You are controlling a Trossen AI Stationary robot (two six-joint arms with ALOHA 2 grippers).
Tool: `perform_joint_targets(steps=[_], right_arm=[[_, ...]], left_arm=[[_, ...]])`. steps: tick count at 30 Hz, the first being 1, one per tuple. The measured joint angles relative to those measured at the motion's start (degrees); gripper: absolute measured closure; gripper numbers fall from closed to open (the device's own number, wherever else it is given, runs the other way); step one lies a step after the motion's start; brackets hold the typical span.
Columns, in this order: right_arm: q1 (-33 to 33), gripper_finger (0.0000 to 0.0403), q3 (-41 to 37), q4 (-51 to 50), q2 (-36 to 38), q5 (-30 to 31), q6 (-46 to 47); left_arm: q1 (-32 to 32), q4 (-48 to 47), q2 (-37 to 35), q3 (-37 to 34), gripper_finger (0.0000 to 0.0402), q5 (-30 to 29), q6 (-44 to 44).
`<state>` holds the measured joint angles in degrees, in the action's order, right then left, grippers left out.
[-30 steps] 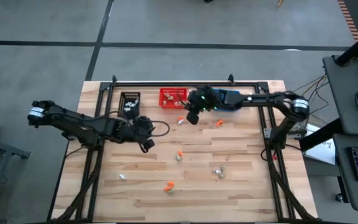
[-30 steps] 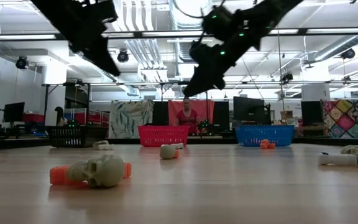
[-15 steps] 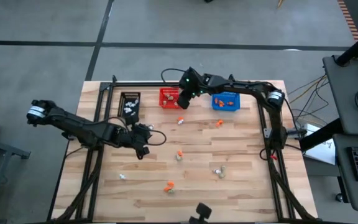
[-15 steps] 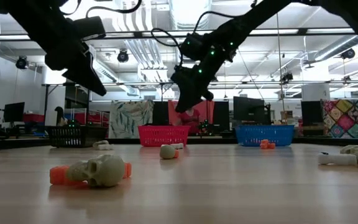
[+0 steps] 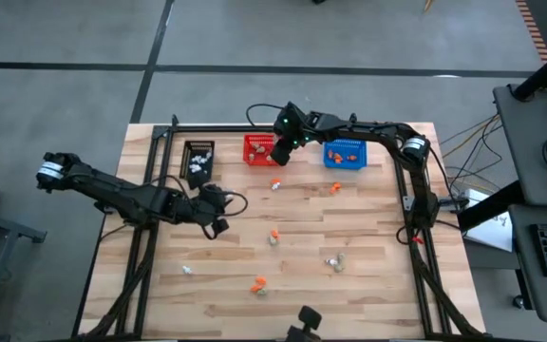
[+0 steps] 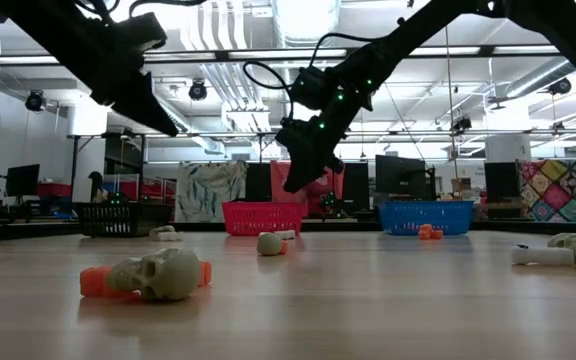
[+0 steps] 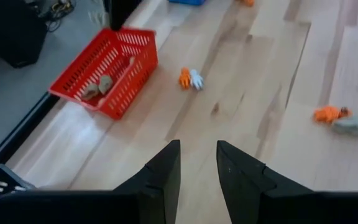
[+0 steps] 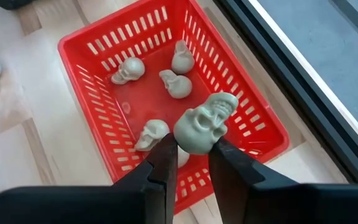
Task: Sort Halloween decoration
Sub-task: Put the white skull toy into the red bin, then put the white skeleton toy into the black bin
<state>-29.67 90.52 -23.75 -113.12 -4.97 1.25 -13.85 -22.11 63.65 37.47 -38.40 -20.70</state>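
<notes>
Halloween decorations lie scattered on the wooden table: an orange and white one (image 5: 275,185), an orange one (image 5: 335,188), an orange and beige pair (image 5: 273,236), beige ones (image 5: 334,261), a white one (image 5: 188,271) and an orange one (image 5: 258,283). My right gripper (image 8: 192,152) hangs over the red basket (image 8: 104,93), shut on a beige-grey skull (image 8: 202,124). Several more skulls lie in that basket. My left gripper (image 7: 197,165) hovers open above bare table left of centre (image 5: 219,223), with nothing between its fingers. My right gripper pinches the skull between its two fingertips (image 8: 166,152), on the skull's lower part (image 8: 194,142). The fingers slant down from above. Most of the skull sticks out past the fingertips, lifted clear above the inside of the red basket.
A black basket (image 5: 198,157), the red basket (image 5: 262,149) and a blue basket (image 5: 347,155) stand in a row along the far edge. Seen from table height, a skull with an orange piece (image 6: 163,275) lies close by. Monitors and a person show in the room beyond.
My right gripper has travelled toward the table's left and far edge, from the gap between the red and blue baskets to a spot over the red basket, then held nearly still. My left gripper has drawn back a little toward the left edge and sunk slightly.
</notes>
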Motion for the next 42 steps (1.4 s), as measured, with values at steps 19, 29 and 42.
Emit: perform_joint_targets(steps=[19,29,42], right_arm=[[0.3,0.0238,-0.1,-1.2,1.0,0.0,0.2],[4.6,0.0265,-0.1,-10.6,6.0,0.0,0.2],[15.6,0.0287,-2.1,-21.1,10.5,0.0,-0.8]], left_arm=[[0.0,0.1,0.2,0.8,0.0315,0.5,-1.2],[0.0,-2.1,0.2,4.0,0.0316,6.5,-2.8],[-1.2,-18.4,0.3,10.6,0.0316,29.5,-10.4]])
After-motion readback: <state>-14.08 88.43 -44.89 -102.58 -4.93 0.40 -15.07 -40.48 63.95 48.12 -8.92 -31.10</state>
